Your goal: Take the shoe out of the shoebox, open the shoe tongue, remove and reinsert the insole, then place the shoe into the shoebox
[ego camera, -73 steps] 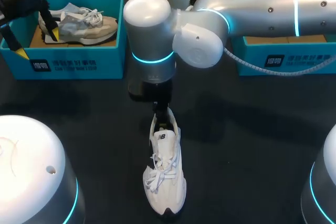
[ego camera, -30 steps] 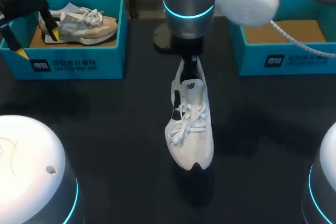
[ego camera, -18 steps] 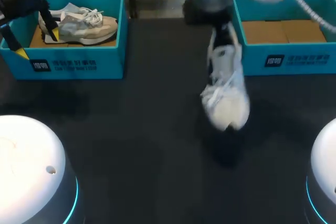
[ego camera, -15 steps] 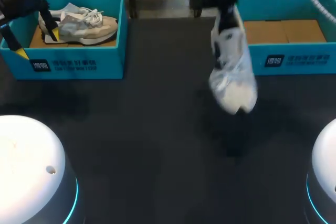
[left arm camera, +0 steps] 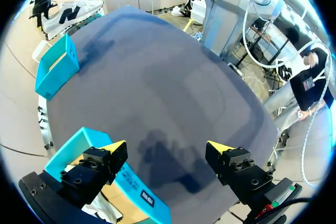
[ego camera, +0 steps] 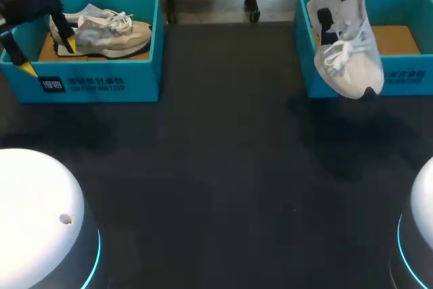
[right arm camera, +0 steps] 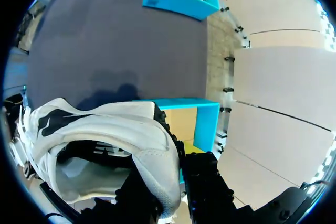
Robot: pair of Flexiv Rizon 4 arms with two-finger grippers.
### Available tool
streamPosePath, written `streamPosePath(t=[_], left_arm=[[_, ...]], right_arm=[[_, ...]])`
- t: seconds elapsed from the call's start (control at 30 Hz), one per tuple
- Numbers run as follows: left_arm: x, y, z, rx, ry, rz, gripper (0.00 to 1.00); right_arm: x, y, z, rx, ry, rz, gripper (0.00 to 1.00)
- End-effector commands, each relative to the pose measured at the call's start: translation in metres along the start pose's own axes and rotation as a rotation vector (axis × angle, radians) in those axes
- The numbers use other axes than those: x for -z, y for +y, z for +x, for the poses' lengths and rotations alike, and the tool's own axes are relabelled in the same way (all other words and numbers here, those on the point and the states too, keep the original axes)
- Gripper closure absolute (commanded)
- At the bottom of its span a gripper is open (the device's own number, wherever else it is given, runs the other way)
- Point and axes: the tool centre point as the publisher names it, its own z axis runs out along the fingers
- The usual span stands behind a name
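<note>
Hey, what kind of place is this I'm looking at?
Probably a robotics lab or test bench for shoe packing: a dark table, a grey sneaker lying in the left shoebox, and the right gripper holding a white sneaker over the right shoebox.

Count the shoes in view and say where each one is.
2. A grey-and-beige laced sneaker lies inside the left teal cardboard shoebox. A white laced sneaker hangs from the right gripper, above the front wall of the right teal shoebox. None seems hidden.
</note>
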Motion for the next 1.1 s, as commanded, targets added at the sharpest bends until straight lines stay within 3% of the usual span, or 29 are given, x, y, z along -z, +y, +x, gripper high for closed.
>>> streamPosePath(t=[0.03, 0.13, 0.2, 0.27, 0.37, 0.43, 0.5, 0.67, 0.8, 1.1], left_arm=[[0.0, 0.0, 0.0, -0.001, 0.002, -0.004, 0.0], [0.0, 0.0, 0.0, -0.001, 0.002, -0.004, 0.0], [0.0, 0.0, 0.0, -0.001, 0.002, -0.004, 0.0], [0.0, 0.0, 0.0, -0.001, 0.002, -0.004, 0.0], [0.0, 0.0, 0.0, -0.001, 0.002, -0.004, 0.0], [0.0, 0.0, 0.0, -0.001, 0.002, -0.004, 0.0], [0.0, 0.0, 0.0, -0.001, 0.002, -0.004, 0.0], [0.0, 0.0, 0.0, -0.001, 0.002, -0.004, 0.0], [0.0, 0.0, 0.0, -0.001, 0.002, -0.004, 0.0], [0.0, 0.0, 0.0, -0.001, 0.002, -0.004, 0.0]], right_arm=[[0.001, -0.004, 0.003, 0.002, -0.007, -0.007, 1.0], [-0.002, -0.009, 0.005, -0.011, 0.004, 0.009, 1.0], [-0.006, -0.033, -0.005, -0.056, -0.013, 0.015, 1.0], [-0.011, -0.062, -0.025, -0.035, -0.02, 0.108, 1.0], [-0.014, -0.103, -0.061, -0.026, -0.018, 0.173, 1.0], [-0.015, -0.121, -0.08, -0.018, -0.014, 0.164, 1.0], [-0.021, -0.136, -0.097, 0.004, -0.007, 0.204, 1.0], [-0.043, -0.156, -0.134, 0.0, -0.022, 0.127, 1.0], [-0.067, -0.162, -0.157, 0.021, 0.0, 0.153, 1.0], [-0.11, -0.181, -0.174, 0.008, 0.032, 0.145, 1.0]])
